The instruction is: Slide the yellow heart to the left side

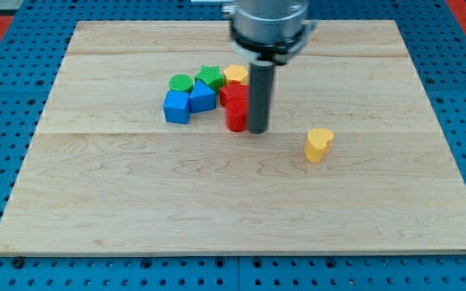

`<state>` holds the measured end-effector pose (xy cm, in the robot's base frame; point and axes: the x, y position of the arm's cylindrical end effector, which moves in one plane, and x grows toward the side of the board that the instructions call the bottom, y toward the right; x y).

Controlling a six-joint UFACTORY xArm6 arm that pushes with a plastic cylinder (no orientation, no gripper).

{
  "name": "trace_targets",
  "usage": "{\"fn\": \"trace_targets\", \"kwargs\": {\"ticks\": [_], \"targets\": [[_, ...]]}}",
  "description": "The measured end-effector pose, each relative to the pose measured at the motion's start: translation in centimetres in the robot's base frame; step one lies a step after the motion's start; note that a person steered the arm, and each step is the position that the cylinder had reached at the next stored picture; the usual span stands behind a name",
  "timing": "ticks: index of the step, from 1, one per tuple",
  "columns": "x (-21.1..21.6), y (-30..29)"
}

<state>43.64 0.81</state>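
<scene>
While my tip [257, 130] rests bare against the red block [235, 118], clamping nothing, I judge the small yellow plastic heart [319, 144], alone to the view's right on the wooden board [217, 210], light, rigid, slippery, best pushed on its right flank

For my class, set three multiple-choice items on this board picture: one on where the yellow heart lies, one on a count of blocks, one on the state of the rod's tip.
1. Where is the yellow heart?
A. alone, to the view's right of the cluster
B. inside the cluster
C. at the view's top left corner

2. How many blue blocks show?
A. one
B. two
C. four

3. My tip is
A. pressing on the yellow heart
B. right beside the red blocks, apart from the heart
C. off the wooden board

Answers: 1 A, the heart sits by itself on bare wood; 2 B, one blue block and another blue block lie side by side; 3 B, the rod ends next to the red blocks.
</scene>
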Motion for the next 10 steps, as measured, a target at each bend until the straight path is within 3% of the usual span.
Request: {"fn": "trace_targets", "kwargs": {"ticks": [1,2,4,7,8,9,10], "targets": [[0.0,-4.2],[0.0,-4.4],[0.3,11.3],[7.4,14.3],[8.8,10.1],[8.8,-0.3],[9.0,-1.7]]}}
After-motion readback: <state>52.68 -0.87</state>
